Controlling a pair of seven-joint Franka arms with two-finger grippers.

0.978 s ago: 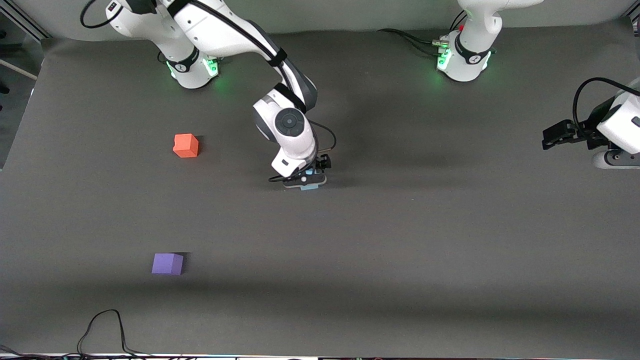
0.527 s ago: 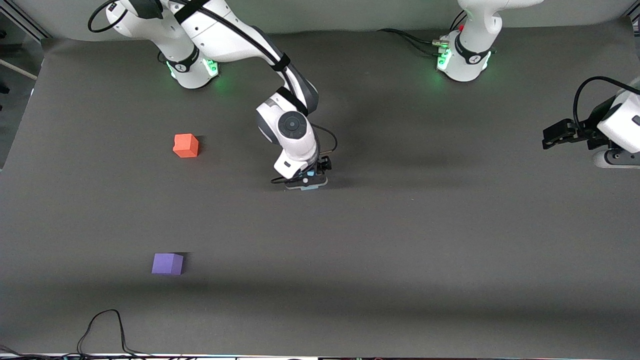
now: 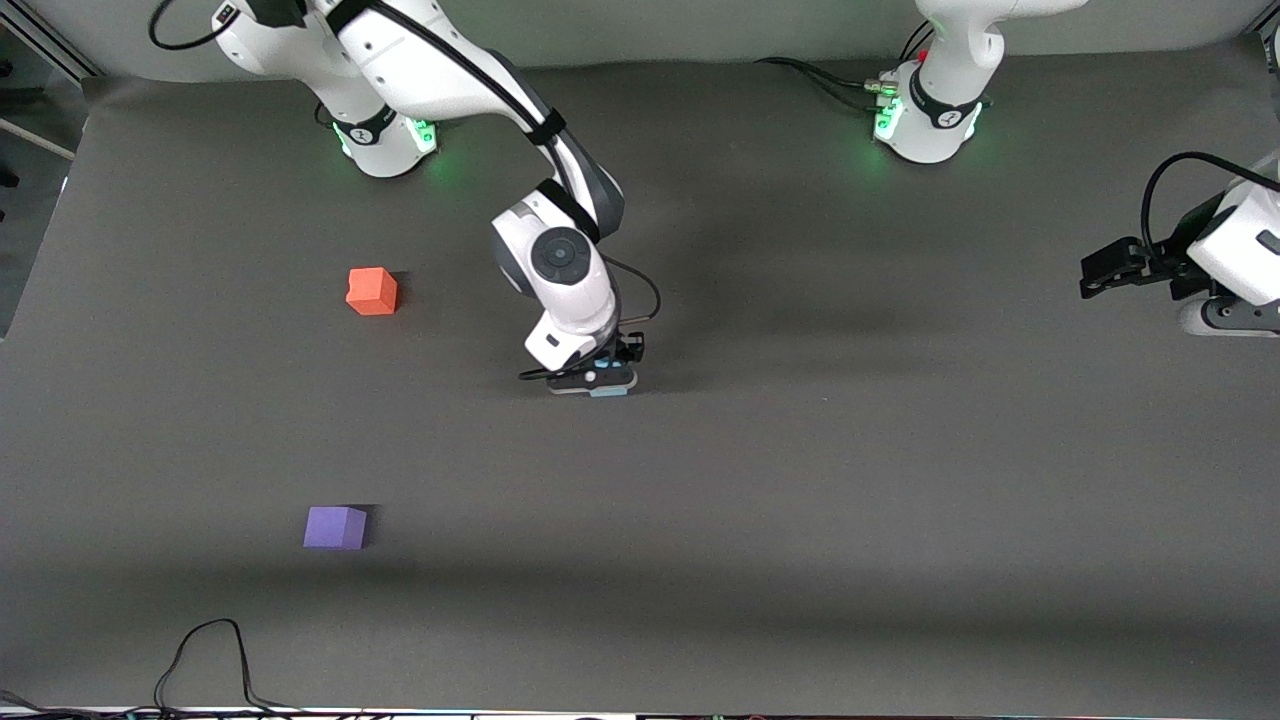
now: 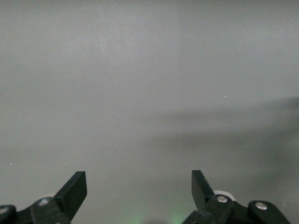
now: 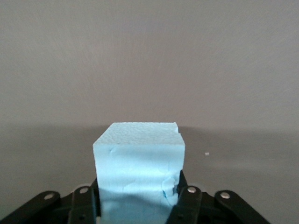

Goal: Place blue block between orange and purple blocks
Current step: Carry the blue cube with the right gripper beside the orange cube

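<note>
My right gripper [image 3: 604, 388] is shut on the light blue block [image 3: 609, 391] and holds it just above the mat near the table's middle. In the right wrist view the block [image 5: 138, 165] sits between the two fingers [image 5: 186, 200]. The orange block [image 3: 372, 291] lies on the mat toward the right arm's end. The purple block [image 3: 335, 527] lies nearer to the front camera than the orange one. My left gripper [image 3: 1092, 276] waits open and empty at the left arm's end of the table; its wrist view shows only bare mat between the fingertips [image 4: 74, 189].
The dark grey mat [image 3: 850, 480] covers the table. A black cable [image 3: 215, 650] loops at the mat's edge nearest the front camera, close to the purple block. The two arm bases [image 3: 925, 120] stand along the edge farthest from the camera.
My right gripper has moved with the blue block a little toward the right arm's end of the table and toward the front camera. The left arm has barely moved.
</note>
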